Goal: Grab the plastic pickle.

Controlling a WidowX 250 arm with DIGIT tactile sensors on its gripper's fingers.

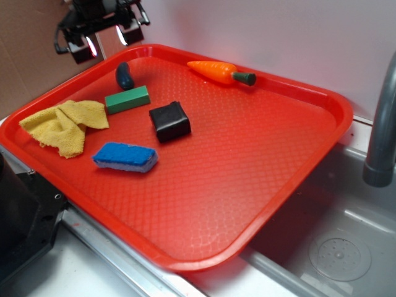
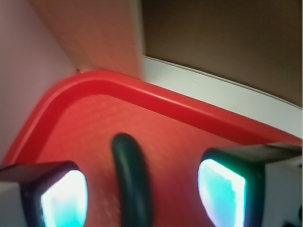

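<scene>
One plastic pickle (image 2: 132, 182) between two spread fingers (image 2: 64, 196) — one carrot (image 1: 221, 72), one tray (image 1: 260, 179)

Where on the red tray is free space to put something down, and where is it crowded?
The tray is bare on its whole sink-side half, from the black block and carrot to the near rim. The far-left part is crowded: pickle, green block, yellow cloth, blue sponge.

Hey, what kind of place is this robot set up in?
Likely a toy kitchen sink setup: a gray faucet over a sink basin with a drain, and a red tray holding a plastic pickle, carrot and sponge.
</scene>
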